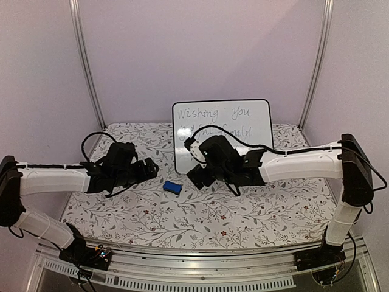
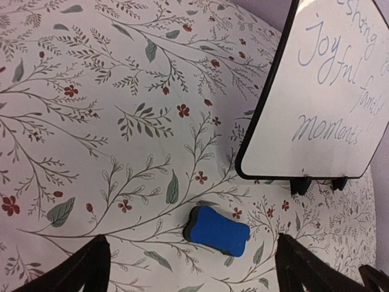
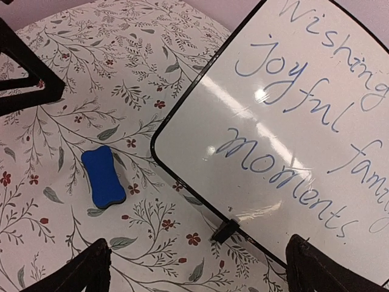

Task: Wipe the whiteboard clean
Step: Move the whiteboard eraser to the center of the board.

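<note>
The whiteboard (image 1: 222,131) stands upright at the back middle of the table, its black-framed face covered in grey-blue handwriting (image 3: 292,121). A small blue eraser (image 1: 172,187) lies flat on the flowered cloth in front of its left corner. My left gripper (image 1: 153,167) is open just left of the eraser. In the left wrist view the eraser (image 2: 217,229) rests on the cloth a little ahead of the wide-spread left gripper (image 2: 191,274), untouched. My right gripper (image 1: 196,176) is open too. In the right wrist view the right gripper (image 3: 200,274) hovers before the board's lower left edge, holding nothing.
The flowered tablecloth (image 1: 200,219) covers the table. Small black feet (image 2: 301,184) prop the board's lower edge. The left arm's dark fingers (image 3: 24,67) show at the top left of the right wrist view. Purple walls and metal posts (image 1: 85,67) enclose the sides and back.
</note>
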### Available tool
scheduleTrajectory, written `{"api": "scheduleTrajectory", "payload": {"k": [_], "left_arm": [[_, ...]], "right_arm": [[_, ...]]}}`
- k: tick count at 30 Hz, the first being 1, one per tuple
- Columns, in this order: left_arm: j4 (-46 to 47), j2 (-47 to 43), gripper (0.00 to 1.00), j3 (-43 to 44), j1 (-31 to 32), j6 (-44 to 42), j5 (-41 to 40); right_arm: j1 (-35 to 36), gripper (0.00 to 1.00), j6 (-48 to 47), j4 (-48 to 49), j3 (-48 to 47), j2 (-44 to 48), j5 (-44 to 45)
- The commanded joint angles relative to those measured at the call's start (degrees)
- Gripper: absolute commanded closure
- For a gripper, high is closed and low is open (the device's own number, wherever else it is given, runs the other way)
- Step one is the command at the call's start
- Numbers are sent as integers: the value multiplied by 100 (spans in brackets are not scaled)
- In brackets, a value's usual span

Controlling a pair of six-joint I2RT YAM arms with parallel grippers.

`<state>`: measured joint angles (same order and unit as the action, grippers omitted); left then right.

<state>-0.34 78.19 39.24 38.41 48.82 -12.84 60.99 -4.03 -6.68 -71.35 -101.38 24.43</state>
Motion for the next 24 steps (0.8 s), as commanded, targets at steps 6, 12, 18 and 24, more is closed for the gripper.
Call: {"api": "scheduleTrajectory", "payload": {"k": [6,12,18,24], "left_arm": [[-426,-1247,0,-694,203,441,11],[-766,-1711,0,-771,222,504,-122],[-886,-1974,0,-886,228,558,-223],[-933,-2042,0,-987,228,623,-237]], "right_arm": [[-70,1,177,-572,-1264,-1451,456],[-70,1,200,-660,-1417,-1896,252],[-70,1,193,-753,-1663,-2272,240],[-69,1,242,-826,-2014,-2635,421]]}}
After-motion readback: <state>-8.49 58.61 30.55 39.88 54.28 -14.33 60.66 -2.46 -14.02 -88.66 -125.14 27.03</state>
